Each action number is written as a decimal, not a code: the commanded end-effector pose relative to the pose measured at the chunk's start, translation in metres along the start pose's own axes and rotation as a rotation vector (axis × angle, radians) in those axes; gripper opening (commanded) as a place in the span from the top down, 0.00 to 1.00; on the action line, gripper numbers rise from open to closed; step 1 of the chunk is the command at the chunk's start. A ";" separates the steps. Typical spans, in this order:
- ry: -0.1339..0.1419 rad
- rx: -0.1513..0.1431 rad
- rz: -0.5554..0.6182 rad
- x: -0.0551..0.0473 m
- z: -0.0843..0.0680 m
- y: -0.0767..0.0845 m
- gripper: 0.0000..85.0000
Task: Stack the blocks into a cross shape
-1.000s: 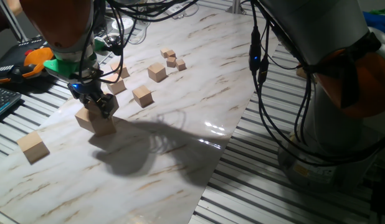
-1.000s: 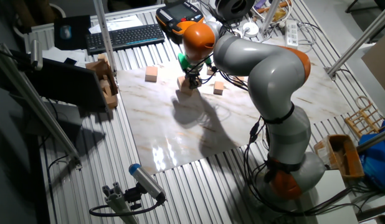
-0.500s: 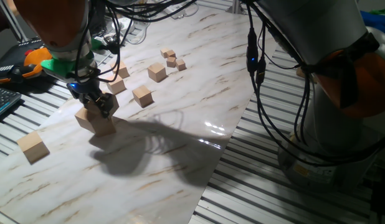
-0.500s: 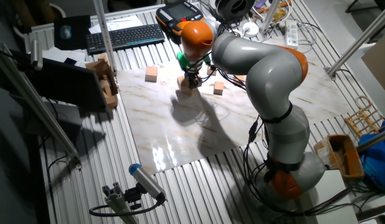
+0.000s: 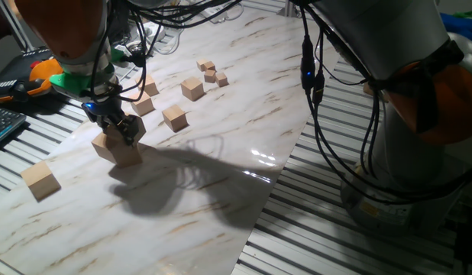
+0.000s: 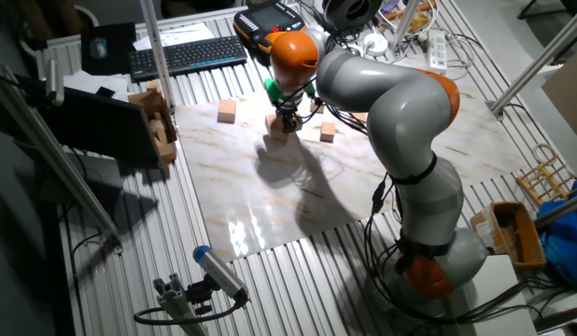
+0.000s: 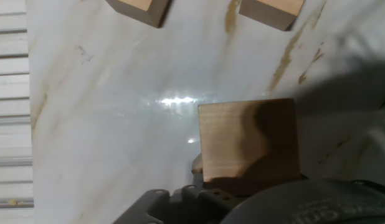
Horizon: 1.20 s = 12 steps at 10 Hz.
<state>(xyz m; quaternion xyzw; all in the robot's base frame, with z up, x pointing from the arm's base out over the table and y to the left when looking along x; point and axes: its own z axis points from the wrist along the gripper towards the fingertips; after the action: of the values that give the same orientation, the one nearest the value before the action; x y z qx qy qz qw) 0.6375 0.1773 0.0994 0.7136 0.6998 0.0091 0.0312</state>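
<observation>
- Near the left edge of the marble worktop (image 5: 244, 122): gripper (image 5: 120, 130) down over one block.
- Jaws look pinched on a second block (image 7: 248, 140) above that one; fingertips hidden in every view, so only probable.
- Third large block (image 5: 40, 181) alone by the near left corner, well apart.
- Medium cubes (image 5: 174, 117) and tiny cubes (image 5: 211, 73) scattered toward the far edge.
- Keyboard (image 6: 188, 55) beyond the worktop.

No readable text, labels, brands or numbers in any view.
</observation>
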 end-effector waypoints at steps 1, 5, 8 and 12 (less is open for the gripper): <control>-0.005 0.004 0.000 0.000 0.001 0.000 1.00; -0.008 0.005 0.000 -0.001 0.000 -0.001 1.00; 0.012 0.020 0.003 -0.001 -0.004 -0.001 1.00; 0.015 0.017 0.006 -0.001 -0.001 -0.001 1.00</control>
<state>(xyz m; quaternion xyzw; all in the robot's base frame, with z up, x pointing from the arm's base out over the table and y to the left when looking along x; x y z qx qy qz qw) 0.6363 0.1763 0.1006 0.7158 0.6980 0.0084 0.0200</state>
